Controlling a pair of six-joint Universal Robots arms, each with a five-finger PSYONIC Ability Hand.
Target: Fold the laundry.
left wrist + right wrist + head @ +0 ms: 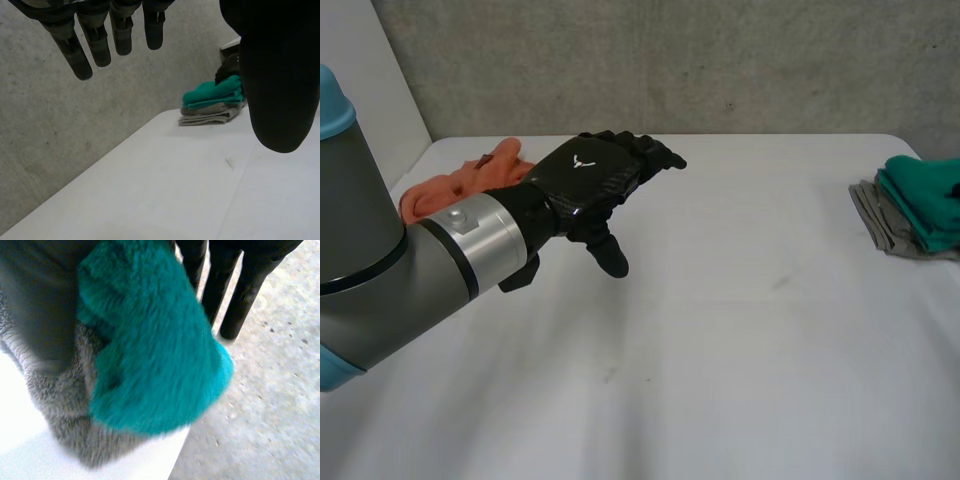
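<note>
Two cloths sit stacked under the right hand (235, 285): a green cloth (155, 345) lies on a grey cloth (60, 390), both already folded by the look of them, at the edge of the table (740, 330). The right hand's fingers run out straight past the green cloth's far edge and are not curled round it, so I read that hand as released and resting over the stack.

The left hand (588, 180) hangs above bare table, fingers stretched and thumb spread away from them, grasping nothing. Just behind its wrist lies a crumpled orange cloth (470, 180), unfolded. The stack is well apart from this hand, far beyond its fingertips.

My judgement is that the green piece has just been set on the pile and the orange one is next. That calls for the left hand to turn back towards the heap behind it, pinch an edge or corner, and draw it onto the open surface under its palm. It can be spread there before the first fold.
</note>
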